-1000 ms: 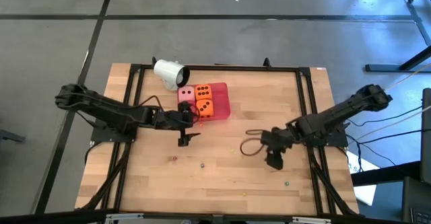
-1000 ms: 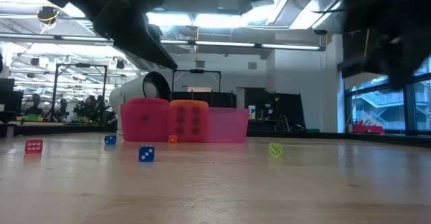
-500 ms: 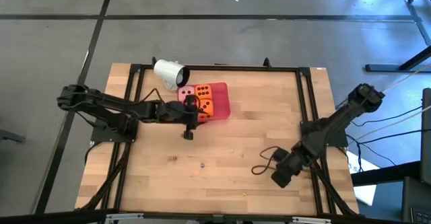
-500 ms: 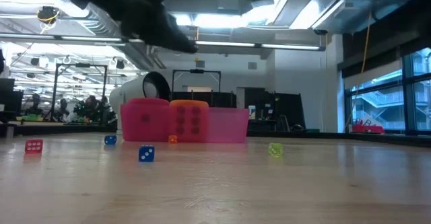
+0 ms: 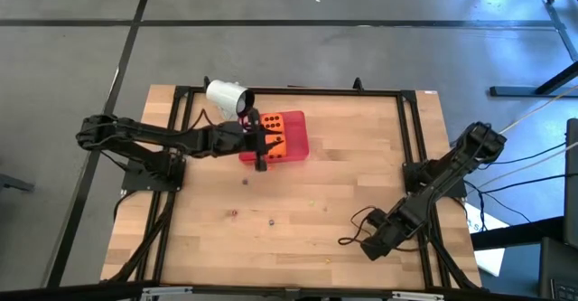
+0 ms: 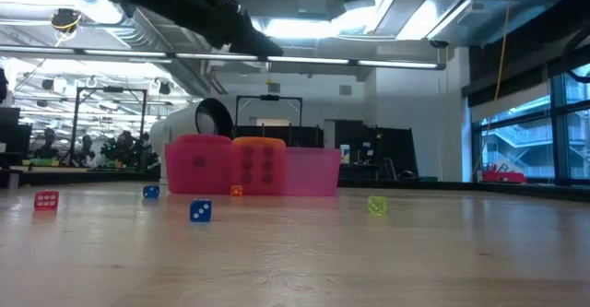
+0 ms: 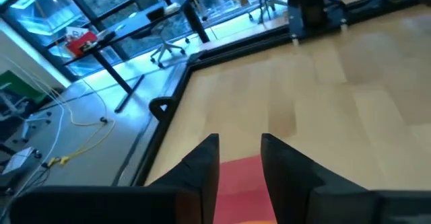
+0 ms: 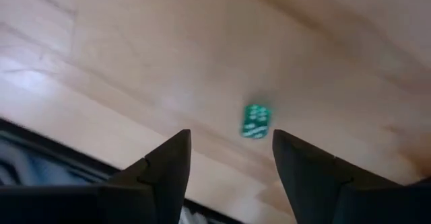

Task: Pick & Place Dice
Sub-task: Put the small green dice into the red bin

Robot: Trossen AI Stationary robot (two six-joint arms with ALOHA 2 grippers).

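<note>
a: while hanging right over the red tray (image 5: 298,145), up near the far edge of the bench (image 5: 361,156), left end effector (image 5: 260,147): clenched or not?

b: cannot tell. something red low in its wrist view, held or merely beneath, no knowing.

a: and the dice?

b: packed into the tray's left end, straight below. two orange dice (image 5: 274,141) side by side, pink die (image 6: 197,164) plain only from bench height, touching an orange one. cubes, so no long axis to line up with.

a: nearer arm?

b: left, by far. right end effector (image 5: 375,245) down by the near right corner, released, nothing held, well apart from the tray.

a: surface, room?

b: bare level wood. white cup (image 5: 226,96) on its side just beyond the tray, tiny loose dice (image 6: 200,211) scattered toward the near edge. likely a straight drop, tight against the tray wall.
</note>
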